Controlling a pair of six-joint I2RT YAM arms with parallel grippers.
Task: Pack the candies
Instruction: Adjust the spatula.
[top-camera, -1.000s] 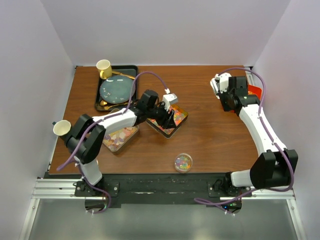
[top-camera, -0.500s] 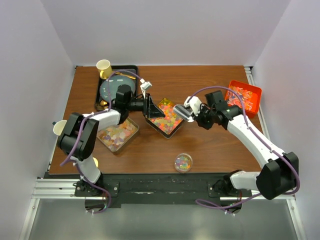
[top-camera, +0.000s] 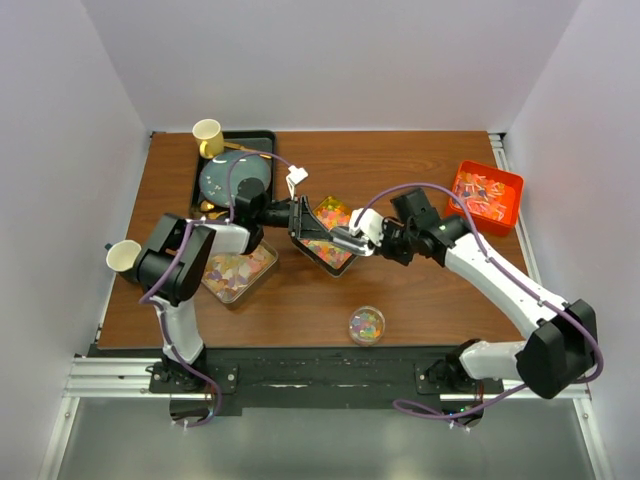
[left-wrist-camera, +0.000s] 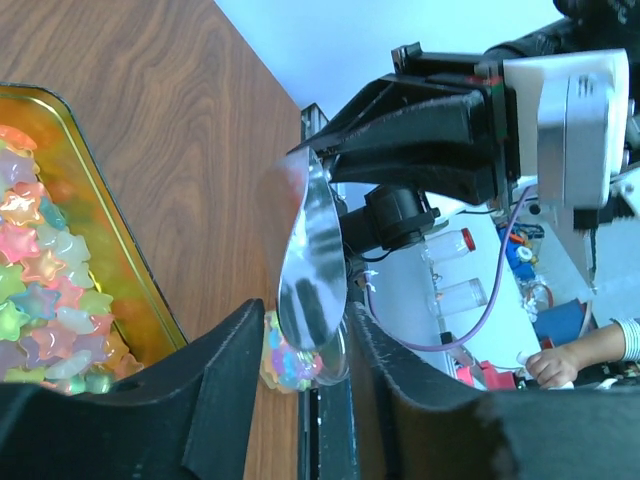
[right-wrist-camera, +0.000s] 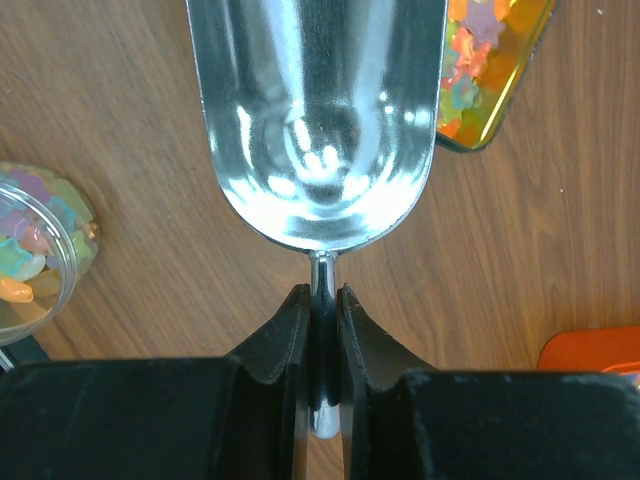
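Bright multicolour candies (top-camera: 337, 228) fill a gold tray (top-camera: 331, 268) at the table's middle; they also show in the left wrist view (left-wrist-camera: 40, 290). Pastel candies (top-camera: 237, 270) lie in a tray to its left. Red-white candies (top-camera: 487, 190) sit in an orange bin at the back right. A small clear round jar (top-camera: 367, 325) of candies stands near the front. My right gripper (top-camera: 372, 240) (right-wrist-camera: 320, 310) is shut on the handle of an empty metal scoop (right-wrist-camera: 320, 120), held over the gold tray's right edge. My left gripper (top-camera: 300, 215) (left-wrist-camera: 305, 320) is open at the scoop's tip.
A black tray (top-camera: 197, 185) at the back left holds a blue plate (top-camera: 235, 180), gold cutlery and a yellow cup (top-camera: 207, 133). A paper cup (top-camera: 124, 256) sits by the left arm at the table's left edge.
My right arm swung from the back right to the gold tray, now holding the scoop at its right edge. My left gripper rose over the tray's middle.
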